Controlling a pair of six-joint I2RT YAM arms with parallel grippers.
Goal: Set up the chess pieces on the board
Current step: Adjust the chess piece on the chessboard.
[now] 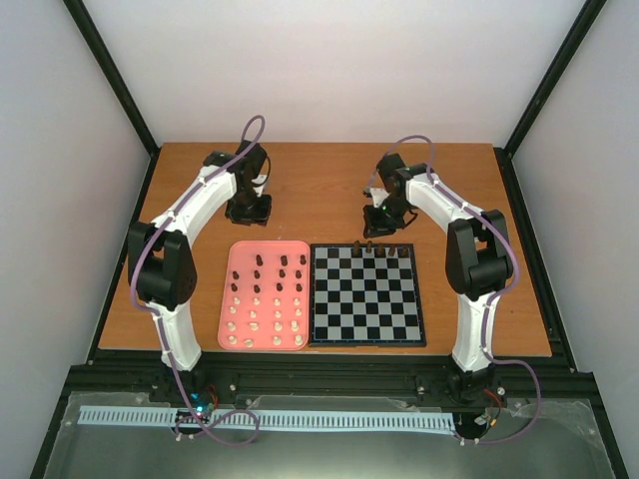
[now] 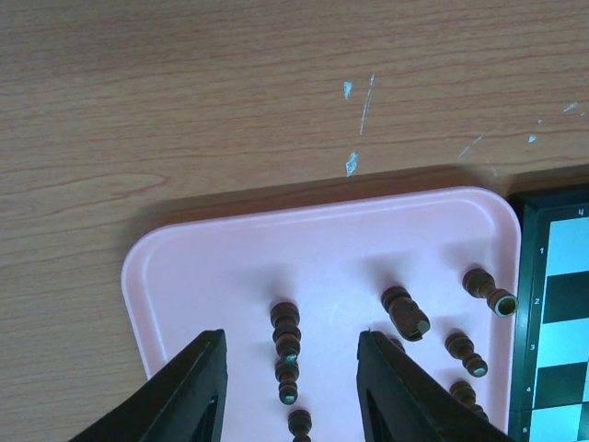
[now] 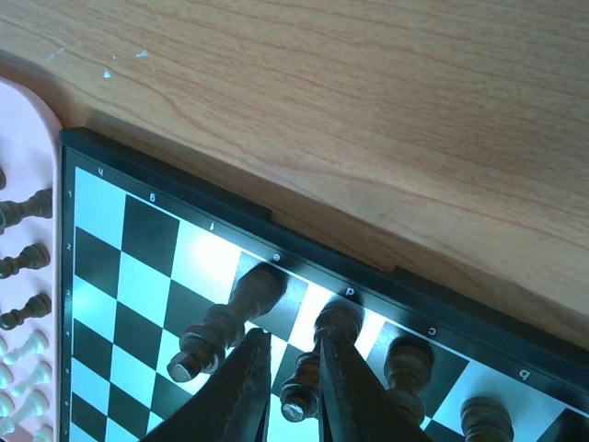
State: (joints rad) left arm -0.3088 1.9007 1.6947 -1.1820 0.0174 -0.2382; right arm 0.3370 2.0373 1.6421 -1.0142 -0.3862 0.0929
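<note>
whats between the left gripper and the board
Left wrist view: a few dark chess pieces on the pink tray, then the tray's right rim. The left gripper hovers over the tray; the board lies beyond that rim.

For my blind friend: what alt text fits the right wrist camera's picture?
The right gripper opens around a dark piece in the edge row of the board, three more dark pieces beside it. A pink tray of pieces shows at left, wooden table beyond.

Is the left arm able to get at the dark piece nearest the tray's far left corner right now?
Probably yes: the left fingers stand open over the pink tray, that dark piece shows between them, and nothing covers it.
</note>
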